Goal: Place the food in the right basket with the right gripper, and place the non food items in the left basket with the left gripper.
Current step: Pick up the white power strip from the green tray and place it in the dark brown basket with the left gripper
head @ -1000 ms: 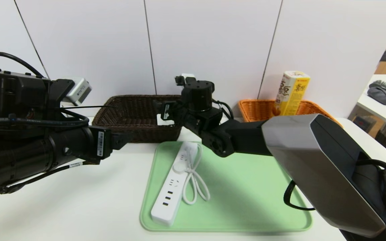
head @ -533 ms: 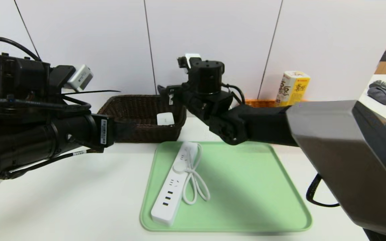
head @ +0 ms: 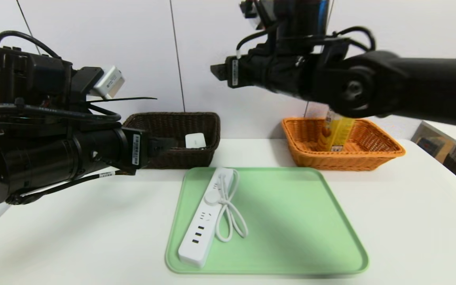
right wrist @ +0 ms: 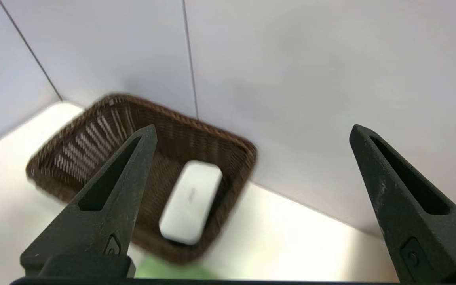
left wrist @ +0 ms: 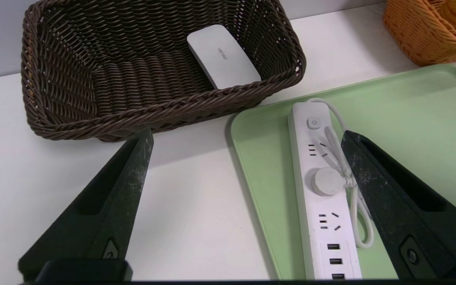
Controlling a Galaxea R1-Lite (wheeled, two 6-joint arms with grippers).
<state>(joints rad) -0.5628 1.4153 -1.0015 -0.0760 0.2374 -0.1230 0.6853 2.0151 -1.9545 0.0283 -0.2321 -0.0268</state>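
The yellow snack carton (head: 337, 132) stands in the orange basket (head: 370, 156), its top hidden behind my right arm. A long white power strip (head: 204, 215) with its looped cord lies on the green tray (head: 291, 221). The small white oblong device (head: 195, 140) rests inside the dark brown basket (head: 172, 122). My left gripper (left wrist: 247, 133) hangs open and empty over the table in front of that basket, beside the power strip (left wrist: 323, 198). High above the tray, my right gripper (right wrist: 253, 128) is open and empty, facing the dark basket (right wrist: 93, 134).
The two baskets stand along the back wall with bare table between them. White table surrounds the tray on all sides. A side table with small items shows at the far right edge (head: 449, 134).
My right arm has lifted from low over the tray's back edge to high up, uncovering the orange basket, and its jaws have spread wider. The left arm has shifted slightly toward the tray.
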